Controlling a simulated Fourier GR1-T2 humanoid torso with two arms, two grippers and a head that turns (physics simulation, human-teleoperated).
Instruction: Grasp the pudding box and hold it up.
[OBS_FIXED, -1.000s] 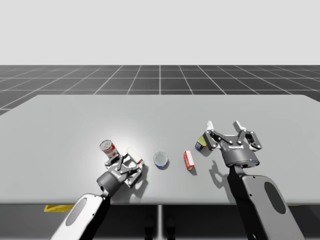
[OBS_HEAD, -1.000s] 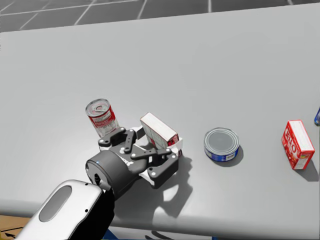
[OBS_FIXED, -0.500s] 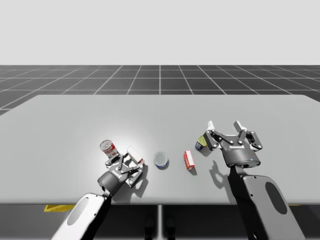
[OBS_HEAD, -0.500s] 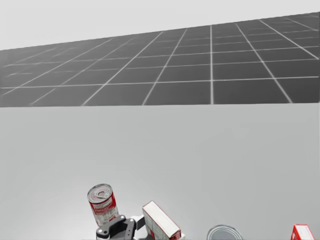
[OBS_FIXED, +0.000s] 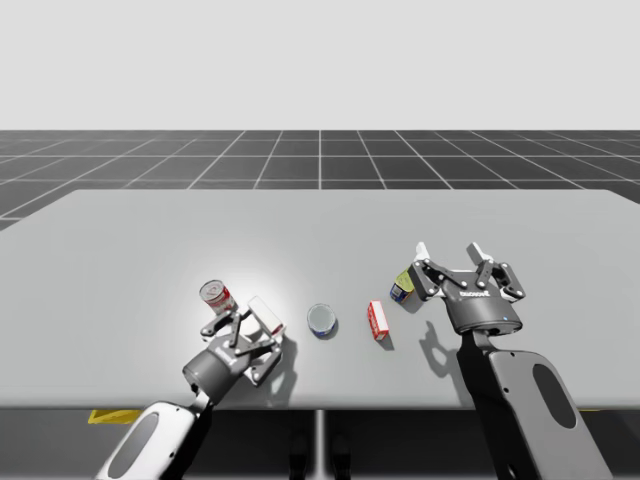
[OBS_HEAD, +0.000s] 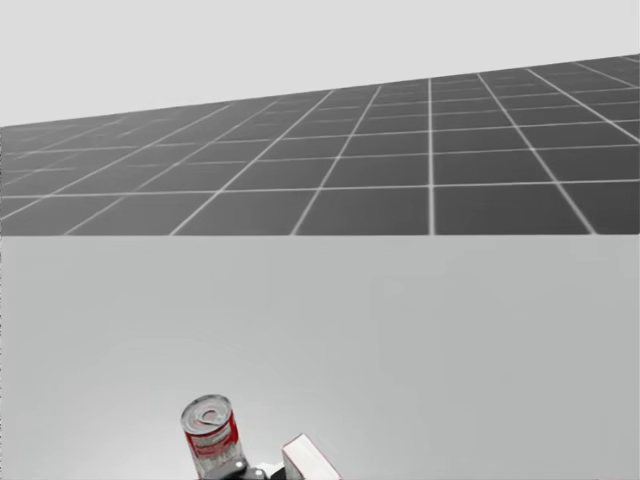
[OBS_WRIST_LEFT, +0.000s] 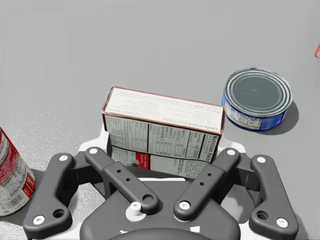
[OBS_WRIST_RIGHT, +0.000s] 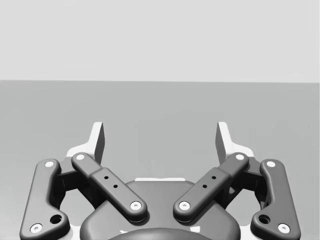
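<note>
Nearest the robot, the left claw is seen partly closed around the pudding box, at the near left of the desk. The box is held broadside between the two fingers, and each finger is seen pressed against one end of it, so the grasp is judged to be made. The underside of the box is hidden by the claw, so it cannot be told whether the box has left the desk. The lift, and the holding up that follows it, are therefore judged not yet done. In the high view the pudding box is seen just ahead of the left claw, low over the surface or on it. In the head view one corner of the pudding box is seen. A red-and-white can stands upright just beside the box on its left, close enough to be knocked if the lift is not kept vertical. A flat blue can lies near the box on its other side, apart from it. Further to the right a red box lies well apart. Beyond it the right claw is held spread wide, with nothing between its fingers, near a small blue-and-yellow item. Past the far edge of the desk a dark grid floor is seen.
</note>
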